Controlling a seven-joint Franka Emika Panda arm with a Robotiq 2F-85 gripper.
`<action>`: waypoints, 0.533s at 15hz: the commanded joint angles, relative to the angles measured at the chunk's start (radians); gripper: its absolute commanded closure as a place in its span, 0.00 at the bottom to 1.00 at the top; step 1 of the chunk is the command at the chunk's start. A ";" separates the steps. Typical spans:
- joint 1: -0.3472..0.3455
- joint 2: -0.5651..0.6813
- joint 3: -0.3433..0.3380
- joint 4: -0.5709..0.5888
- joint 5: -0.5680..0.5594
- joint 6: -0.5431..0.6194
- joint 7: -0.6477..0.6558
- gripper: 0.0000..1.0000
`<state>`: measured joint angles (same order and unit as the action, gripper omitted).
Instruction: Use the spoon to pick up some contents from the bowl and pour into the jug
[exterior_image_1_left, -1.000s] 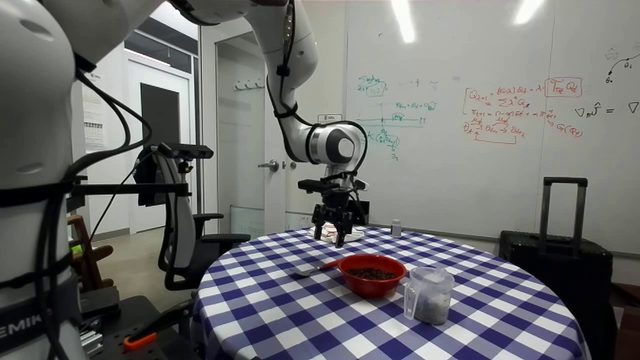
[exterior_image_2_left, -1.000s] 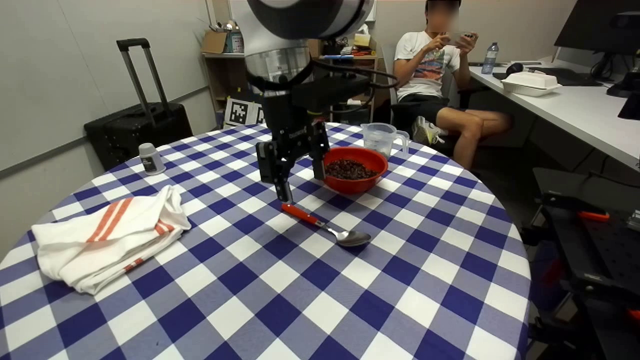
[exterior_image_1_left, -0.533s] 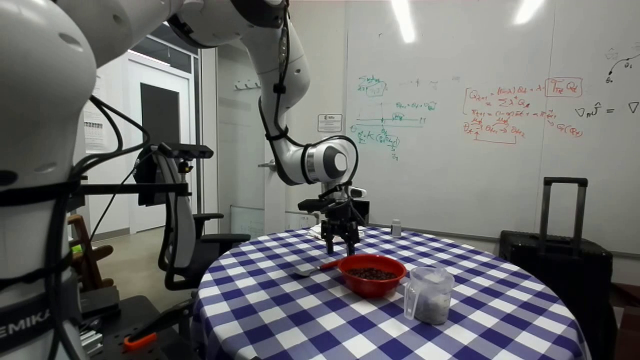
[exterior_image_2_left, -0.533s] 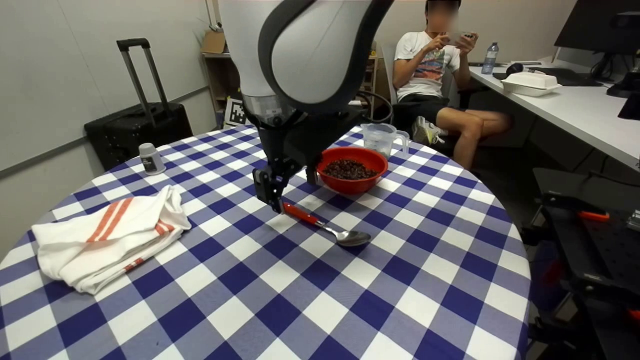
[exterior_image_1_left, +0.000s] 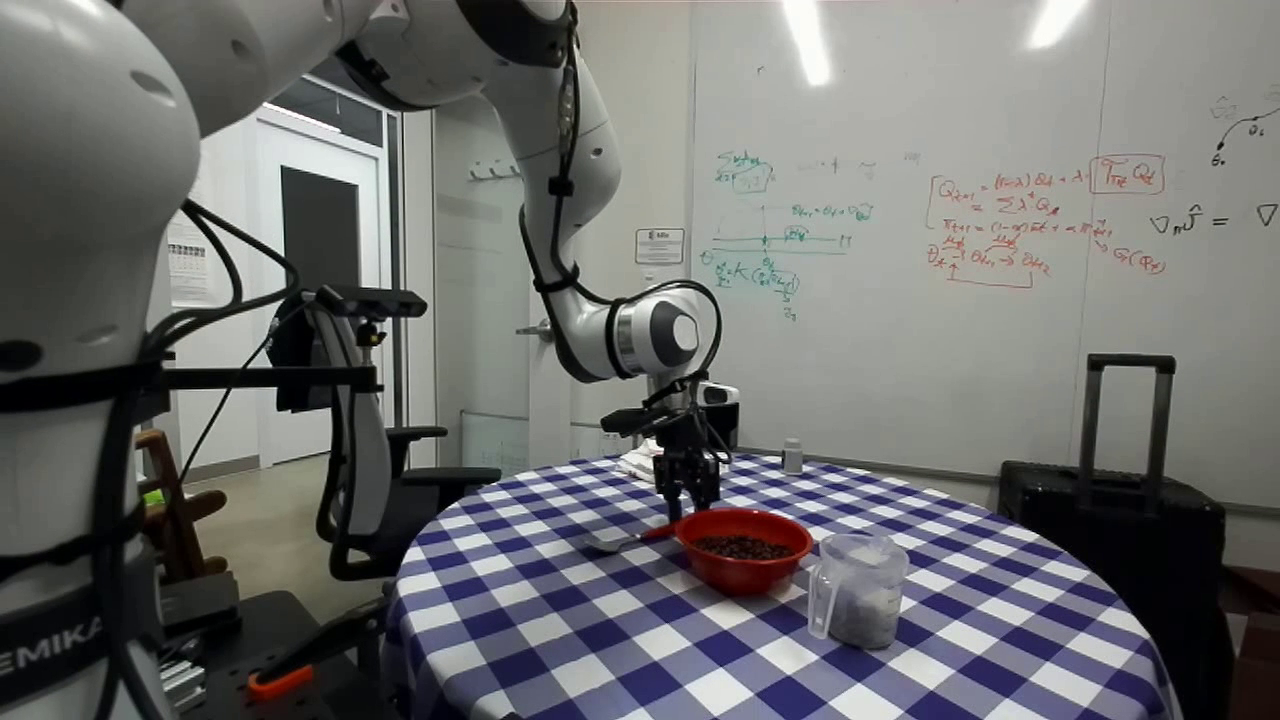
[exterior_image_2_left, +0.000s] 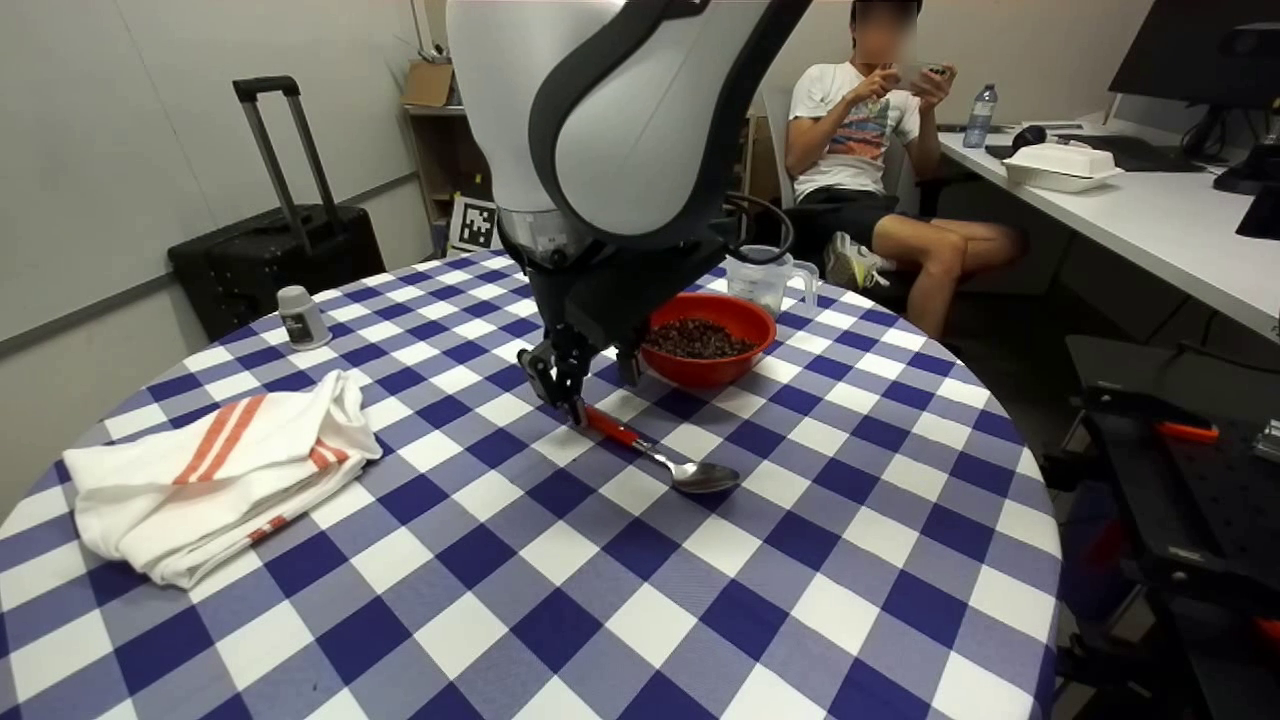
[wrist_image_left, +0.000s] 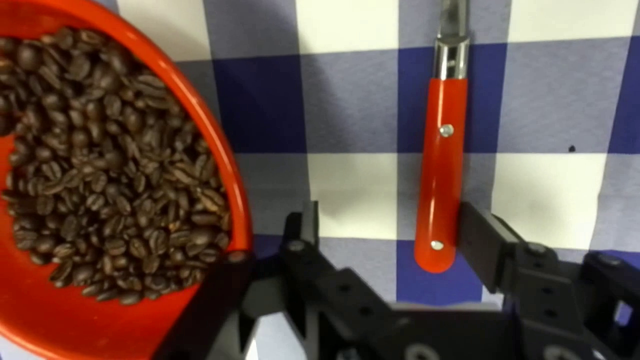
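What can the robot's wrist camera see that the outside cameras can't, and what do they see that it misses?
Only the wrist view shows the spoon's handle all the way to its rounded end, and the creases in single coffee beans.

Only the exterior views show the spoon's scoop, the jug, the white cloth and the black suitcase.

All share the red bowl with its dark beans, the spoon's red handle, the checked tablecloth and the open gripper.
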<state>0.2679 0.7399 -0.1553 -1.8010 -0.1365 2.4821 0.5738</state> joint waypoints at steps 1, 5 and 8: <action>0.002 0.010 -0.004 0.030 0.011 -0.020 0.023 0.58; -0.003 0.009 0.008 0.029 0.025 -0.024 0.022 0.90; -0.008 0.009 0.020 0.019 0.043 -0.028 0.021 0.94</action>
<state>0.2660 0.7388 -0.1510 -1.7928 -0.1213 2.4772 0.5833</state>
